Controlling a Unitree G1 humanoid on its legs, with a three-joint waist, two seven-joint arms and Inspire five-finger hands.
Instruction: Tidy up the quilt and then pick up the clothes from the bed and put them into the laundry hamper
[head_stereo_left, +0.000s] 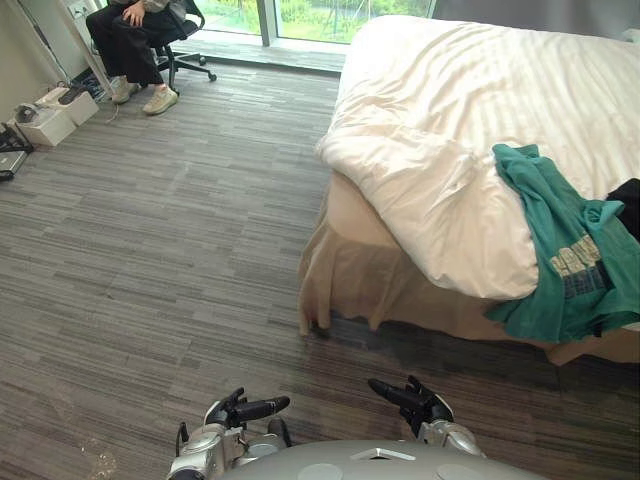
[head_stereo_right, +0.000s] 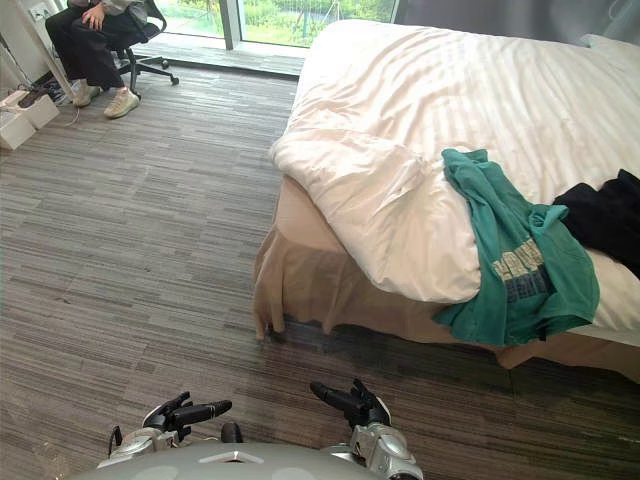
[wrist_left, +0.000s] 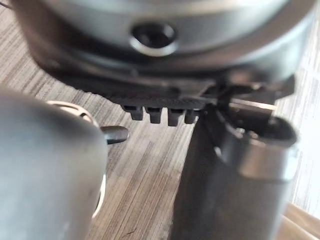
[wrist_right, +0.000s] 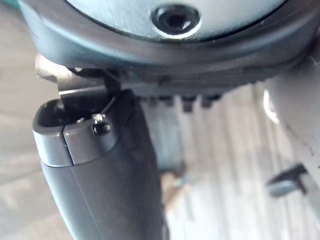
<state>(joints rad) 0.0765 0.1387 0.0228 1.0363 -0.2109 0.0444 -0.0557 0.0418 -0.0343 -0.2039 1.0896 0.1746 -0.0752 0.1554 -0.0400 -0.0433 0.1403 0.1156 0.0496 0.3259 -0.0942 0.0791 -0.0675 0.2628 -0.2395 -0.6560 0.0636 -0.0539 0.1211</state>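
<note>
White quilt (head_stereo_left: 440, 190), rumpled, on bed (head_stereo_left: 352, 262); green shirt (head_stereo_left: 560, 255) draped over the bed's near edge, black garment (head_stereo_right: 605, 215) just beside. Left hand (head_stereo_left: 243, 411), right hand (head_stereo_left: 412, 399): low over floor (head_stereo_left: 150, 250), fingers straight, empty.

Place: bedroom, staged as test room.
- Bed (head_stereo_left: 362, 222), large, beige bed skirt (head_stereo_left: 335, 285).
- White quilt (head_stereo_left: 470, 120), rumpled at near corner.
- Green T-shirt (head_stereo_left: 560, 250), black garment (head_stereo_right: 605, 215) on the covers.
- Grey plank-pattern floor (head_stereo_left: 170, 230).
- Floor-level window (head_stereo_left: 310, 15), greenery outside.
- Person (head_stereo_left: 125, 40) seated on office chair (head_stereo_left: 185, 50) in far corner, white boxes (head_stereo_left: 55, 115) nearby.
</note>
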